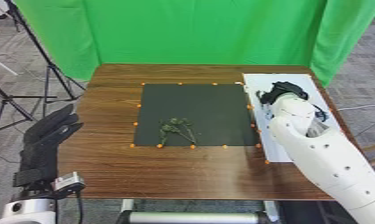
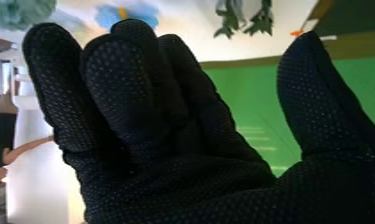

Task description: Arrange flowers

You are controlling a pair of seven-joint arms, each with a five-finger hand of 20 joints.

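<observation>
Standing partly open, with bent fingers and thumb well apart, the right robot hand [image 1: 286, 92] is over the white sheet [image 1: 276, 145] on the table [image 1: 201, 180]. Green sprigs [image 1: 175, 129] lie on the dark mat [image 1: 188, 102]. The left robot hand [image 1: 47, 137], fingers extended, is at the table's left edge. The right wrist view shows a blue flower [image 2: 135, 13] and leafy stems [image 2: 230, 21].

My arms [image 1: 328, 160] are white, the right one marked with dark round spots. Black gloves cover my left hand [image 1: 43, 145] and right hand [image 1: 284, 90], pale specks across the fingers [image 2: 117, 75]. My left wrist [image 1: 34, 188] has a silvery block [image 1: 68, 180] and black cable [image 1: 79, 202].
</observation>
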